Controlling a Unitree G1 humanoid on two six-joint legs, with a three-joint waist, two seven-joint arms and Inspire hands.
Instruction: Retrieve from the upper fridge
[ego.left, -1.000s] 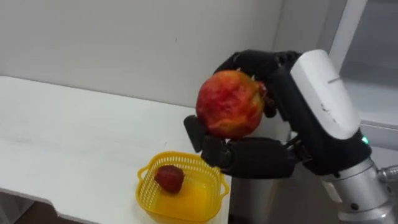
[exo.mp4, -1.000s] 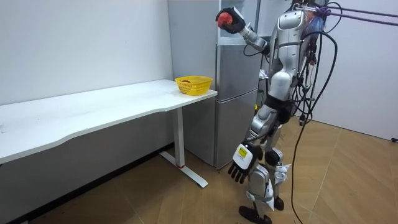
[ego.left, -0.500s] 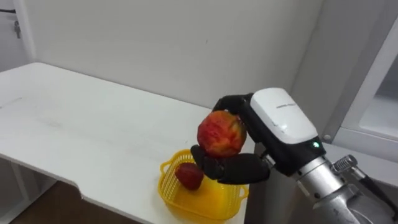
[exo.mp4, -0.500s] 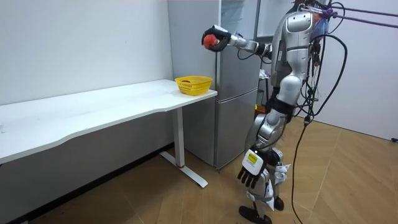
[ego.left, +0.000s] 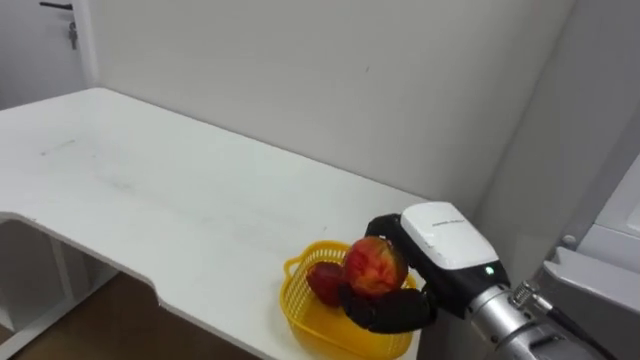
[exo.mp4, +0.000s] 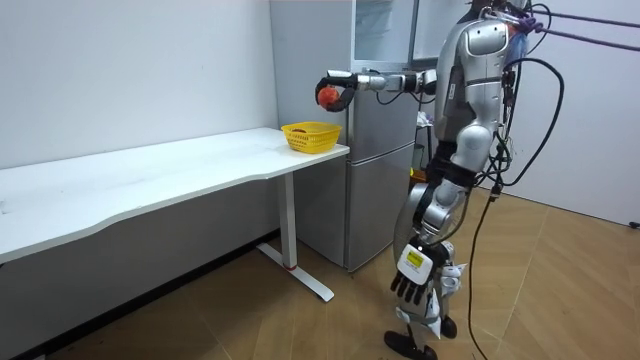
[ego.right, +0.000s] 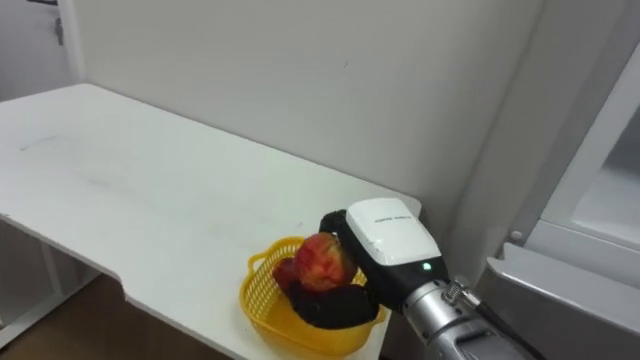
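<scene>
Red fruit (ego.left: 375, 266) is in my right hand (ego.left: 392, 310). Fingers and thumb are curled round it from below and behind, clamped tight, with the white back of the hand facing the camera. The fruit is in the air over the yellow basket (ego.left: 296, 312). The room view shows a clear gap between them, with the fruit above the basket's fridge-side edge.

Basket sits on the end of the white table (ego.left: 150, 200), by the corner nearest the fridge (exo.mp4: 380, 150). A second, darker red fruit (ego.left: 322, 283) lies inside it, against the far left wall, partly behind the held one in the eye views.

Right arm reaches out about level from the shoulder. Nothing between hand and basket. The robot stands in front of the fridge, turned toward the table end.

Left hand (exo.mp4: 411, 280) hangs low by the leg, fingers loose and pointing down, holding nothing.

Against half a second ago, the fruit has come down and out toward the basket and the arm has dropped from raised to level. The head view has swung too, so more table shows. Grip looks unchanged.
</scene>
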